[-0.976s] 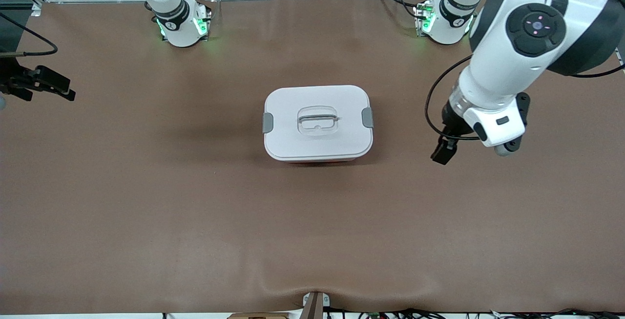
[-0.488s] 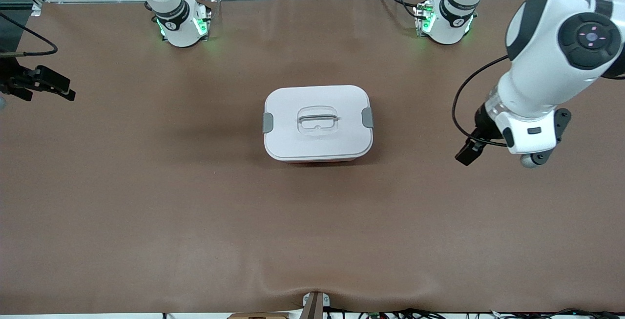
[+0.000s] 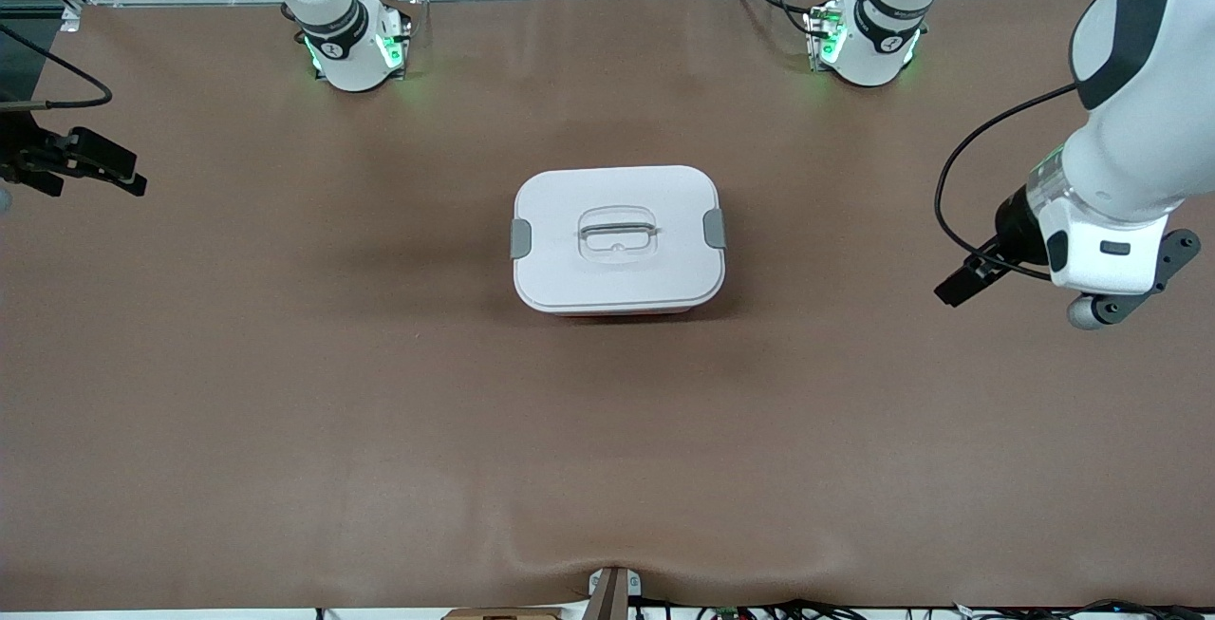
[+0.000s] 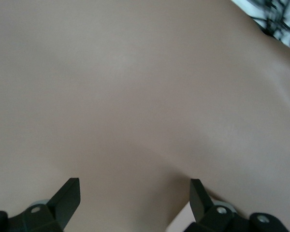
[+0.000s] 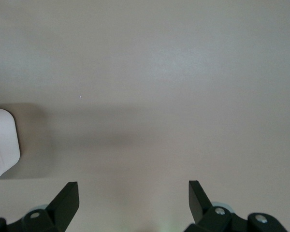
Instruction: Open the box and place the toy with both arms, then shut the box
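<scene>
Your box (image 3: 618, 238) sits shut in the middle of the table (image 3: 285, 392), lid on and both grey clips down, so you cannot see the toy anywhere. Your left gripper (image 4: 134, 197) hangs over bare table toward the left arm's end, jaws wide and holding nothing. Your right gripper (image 5: 133, 197) waits over its own end, jaws wide too. Nothing blocks either way to the box.

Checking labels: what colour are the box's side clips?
Grey, against the white lid of the box; the clips show best in the front view.
</scene>
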Robot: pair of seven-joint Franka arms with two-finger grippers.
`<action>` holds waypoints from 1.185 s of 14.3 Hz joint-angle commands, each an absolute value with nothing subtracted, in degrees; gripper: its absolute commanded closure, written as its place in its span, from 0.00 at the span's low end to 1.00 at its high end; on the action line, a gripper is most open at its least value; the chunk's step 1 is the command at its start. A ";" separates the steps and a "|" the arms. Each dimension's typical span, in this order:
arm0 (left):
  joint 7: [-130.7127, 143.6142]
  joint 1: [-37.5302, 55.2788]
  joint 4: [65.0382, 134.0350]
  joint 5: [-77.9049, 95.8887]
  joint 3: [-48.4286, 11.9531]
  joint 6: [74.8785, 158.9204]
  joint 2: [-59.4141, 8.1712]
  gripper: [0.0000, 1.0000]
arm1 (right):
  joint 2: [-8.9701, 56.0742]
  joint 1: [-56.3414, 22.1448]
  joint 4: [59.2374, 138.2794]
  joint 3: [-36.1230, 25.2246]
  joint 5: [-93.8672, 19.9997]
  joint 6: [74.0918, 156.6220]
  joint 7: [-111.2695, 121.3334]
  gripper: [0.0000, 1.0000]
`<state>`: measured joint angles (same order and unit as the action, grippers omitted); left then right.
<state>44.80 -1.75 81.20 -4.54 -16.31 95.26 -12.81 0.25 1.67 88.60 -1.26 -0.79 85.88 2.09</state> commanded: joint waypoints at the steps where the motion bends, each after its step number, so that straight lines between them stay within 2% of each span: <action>1: 35.35 -1.93 82.44 -3.78 -16.00 93.70 -9.15 0.00 | -0.44 1.76 88.51 -1.14 -1.05 85.43 1.93 0.00; 6: 22.50 -2.02 82.61 -1.68 -12.84 88.69 -5.63 0.00 | -0.44 1.76 88.51 -1.14 -1.05 85.43 1.93 0.00; 9: 21.63 -1.15 82.88 3.59 -7.05 86.76 -3.61 0.00 | -0.44 1.85 88.51 -1.14 -1.05 85.43 1.93 0.00; 11: 16.11 -1.14 83.32 3.87 -5.28 85.00 -2.21 0.00 | -0.44 1.85 88.51 -1.14 -1.05 85.43 1.93 0.00; 13: 15.56 -1.06 86.38 3.61 -4.57 83.85 1.39 0.00 | -0.44 1.85 88.51 -1.14 -1.05 85.34 1.93 0.00; 17: 14.50 -0.97 89.55 1.15 -4.92 83.85 4.13 0.00 | -0.44 1.93 88.51 -1.14 -1.05 85.34 1.93 0.00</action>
<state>15.92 -1.27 85.82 2.58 -4.93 83.59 1.25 0.25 1.67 88.56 -1.26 -0.78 85.86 2.09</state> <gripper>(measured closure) 0.000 0.000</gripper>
